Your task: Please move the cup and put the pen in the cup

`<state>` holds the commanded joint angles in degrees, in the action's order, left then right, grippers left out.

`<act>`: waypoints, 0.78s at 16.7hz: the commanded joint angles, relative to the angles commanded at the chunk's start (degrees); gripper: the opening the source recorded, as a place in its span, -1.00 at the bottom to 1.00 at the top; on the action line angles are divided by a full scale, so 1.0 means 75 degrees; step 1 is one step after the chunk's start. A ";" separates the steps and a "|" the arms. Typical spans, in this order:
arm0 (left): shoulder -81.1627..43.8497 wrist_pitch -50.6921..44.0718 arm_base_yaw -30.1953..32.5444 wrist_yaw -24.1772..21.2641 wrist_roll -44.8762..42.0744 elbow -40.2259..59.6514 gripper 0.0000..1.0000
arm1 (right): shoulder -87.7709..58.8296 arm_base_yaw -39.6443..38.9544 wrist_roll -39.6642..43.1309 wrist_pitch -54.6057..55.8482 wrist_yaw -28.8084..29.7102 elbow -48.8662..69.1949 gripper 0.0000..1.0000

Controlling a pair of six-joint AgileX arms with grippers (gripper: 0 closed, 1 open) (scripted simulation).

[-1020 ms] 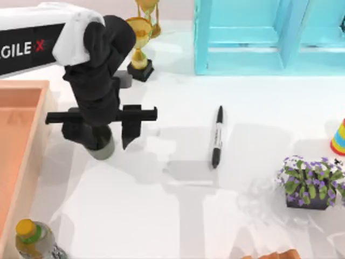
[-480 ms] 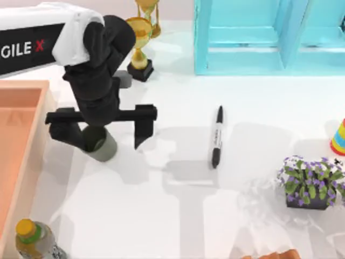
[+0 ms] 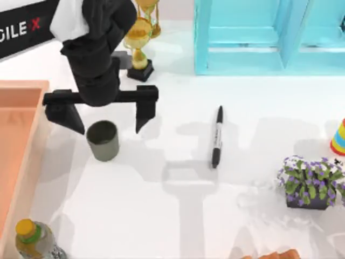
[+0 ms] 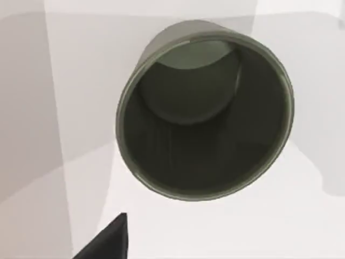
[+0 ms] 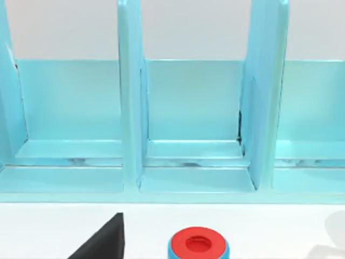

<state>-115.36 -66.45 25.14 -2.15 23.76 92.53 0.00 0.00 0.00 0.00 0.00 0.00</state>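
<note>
Left gripper [image 3: 105, 118] lifted off the cup [image 3: 103, 140], jaws spread wide, nothing held.
Cup stood upright just below the jaws, near the table's [image 3: 178, 216] left edge; pen [image 3: 216, 136] mid-table.

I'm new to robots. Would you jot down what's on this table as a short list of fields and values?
cup: grey, upright, standing free on the table's left side
pen: black, lying flat near the middle, right of the cup
left gripper: open, above the cup, touching nothing
trophy: gold, behind the cup
shelf: blue, at the back
</note>
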 joint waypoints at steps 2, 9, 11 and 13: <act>-0.0018 -0.0763 0.0021 0.0000 0.0003 0.0763 1.00 | 0.0000 0.0000 0.0000 0.0000 0.0000 0.0000 1.00; 0.0082 -0.3192 0.0035 0.0002 0.0000 0.3159 1.00 | 0.0000 0.0000 0.0000 0.0000 0.0000 0.0000 1.00; 0.0111 -0.3388 0.0032 0.0004 -0.0003 0.3352 1.00 | 0.0000 0.0000 0.0000 0.0000 0.0000 0.0000 1.00; 0.0111 -0.3388 0.0032 0.0004 -0.0003 0.3352 1.00 | 0.0000 0.0000 0.0000 0.0000 0.0000 0.0000 1.00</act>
<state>-114.53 -91.86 25.38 -2.12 23.74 117.67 0.00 0.00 0.00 0.00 0.00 0.00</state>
